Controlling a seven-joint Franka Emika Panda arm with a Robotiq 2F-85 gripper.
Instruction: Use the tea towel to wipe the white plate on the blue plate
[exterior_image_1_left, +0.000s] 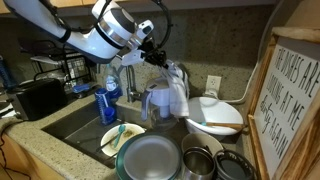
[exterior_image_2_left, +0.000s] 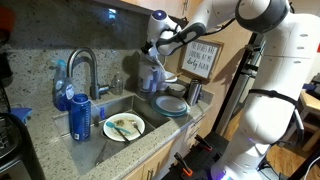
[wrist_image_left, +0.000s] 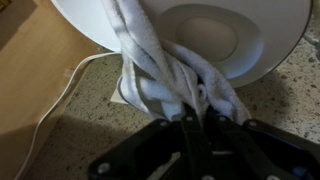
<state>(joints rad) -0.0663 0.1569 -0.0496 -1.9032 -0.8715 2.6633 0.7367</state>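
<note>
My gripper (exterior_image_1_left: 160, 58) is shut on a white tea towel (exterior_image_1_left: 172, 92), which hangs down from the jaws above the counter beside the sink. Both also show in an exterior view, the gripper (exterior_image_2_left: 158, 47) above the towel (exterior_image_2_left: 152, 75). The white plate (exterior_image_1_left: 150, 155) lies on the blue plate (exterior_image_1_left: 120, 162) at the sink's near edge, below and to the side of the towel; the stack (exterior_image_2_left: 172, 103) also shows in an exterior view. In the wrist view the towel (wrist_image_left: 150, 60) bunches between the jaws (wrist_image_left: 195, 115) over a white round dish (wrist_image_left: 215, 35).
A white plate with food scraps (exterior_image_1_left: 120, 135) lies in the sink. A faucet (exterior_image_2_left: 80, 65), a blue bottle (exterior_image_1_left: 108, 100) and a blue can (exterior_image_2_left: 80, 118) stand around it. A white dish (exterior_image_1_left: 215, 112), metal cups (exterior_image_1_left: 200, 160) and a framed sign (exterior_image_1_left: 295, 100) crowd the counter.
</note>
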